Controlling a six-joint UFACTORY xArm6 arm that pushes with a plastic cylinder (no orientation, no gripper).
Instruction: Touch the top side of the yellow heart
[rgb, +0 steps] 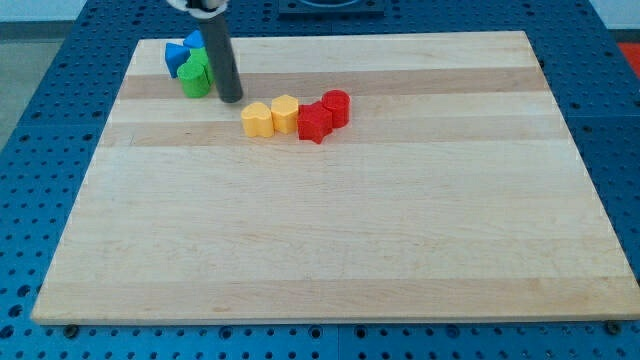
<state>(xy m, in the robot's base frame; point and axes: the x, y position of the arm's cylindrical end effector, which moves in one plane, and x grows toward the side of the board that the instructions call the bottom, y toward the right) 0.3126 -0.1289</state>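
Note:
Two yellow blocks lie side by side near the board's upper middle: the left one (257, 119) looks heart-like, the right one (285, 112) looks hexagonal, though I cannot be sure which is the heart. My tip (230, 98) rests on the board just up and to the left of the left yellow block, a small gap apart. The rod rises from it toward the view's top.
A red star block (314, 122) and a red cylinder (336, 106) touch the yellow pair on its right. Green blocks (195, 76) and blue blocks (181, 52) cluster at the top left, just left of the rod. The wooden board (330, 250) lies on a blue pegboard.

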